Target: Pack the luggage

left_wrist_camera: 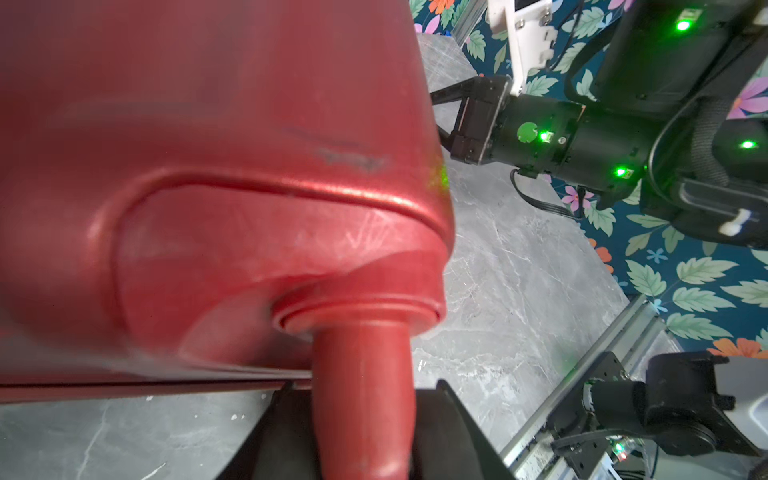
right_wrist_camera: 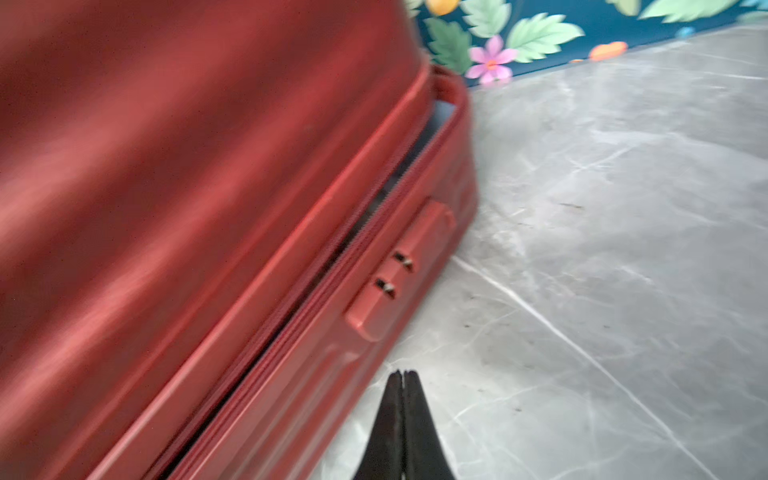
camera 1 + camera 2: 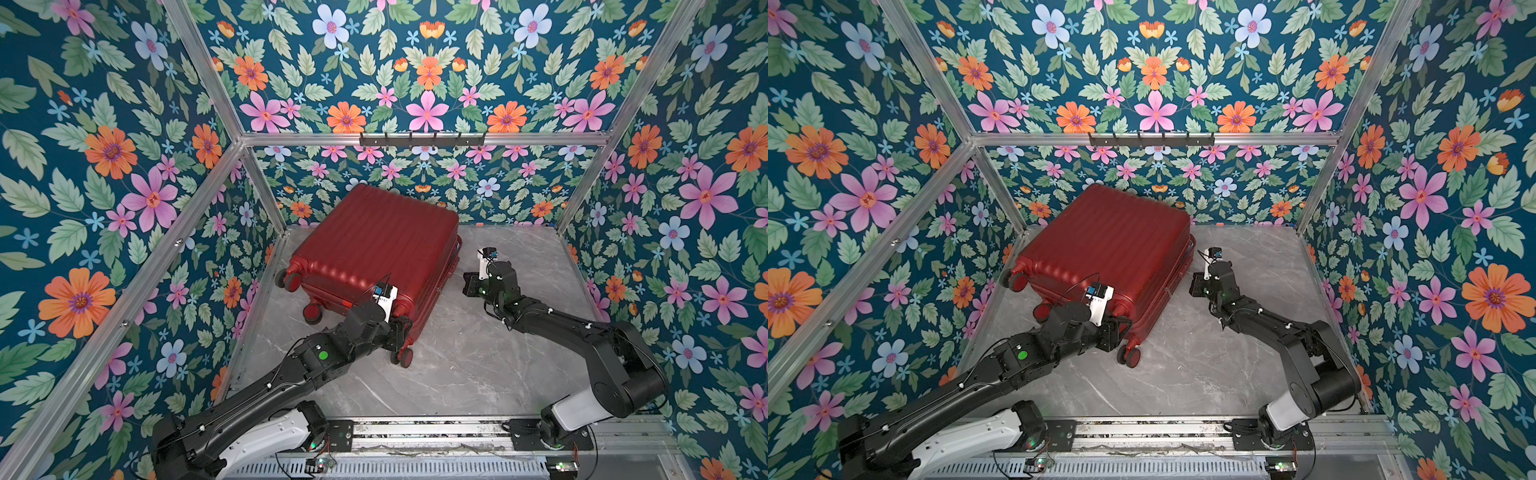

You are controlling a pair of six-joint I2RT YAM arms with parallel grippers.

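No legible text; small label (image 3: 380, 298) on left wrist camera mount (image 3: 390, 307) too blurred.

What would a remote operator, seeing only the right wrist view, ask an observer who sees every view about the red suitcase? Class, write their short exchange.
Operator: Where is the left arm working?
Observer: The left gripper has its fingers closed on the luggage at its near caster leg.
Operator: How does the luggage lie overall?
Observer: In both top views it lies flat, ribbed shell up, at the back left of the table, wheels toward the near left.
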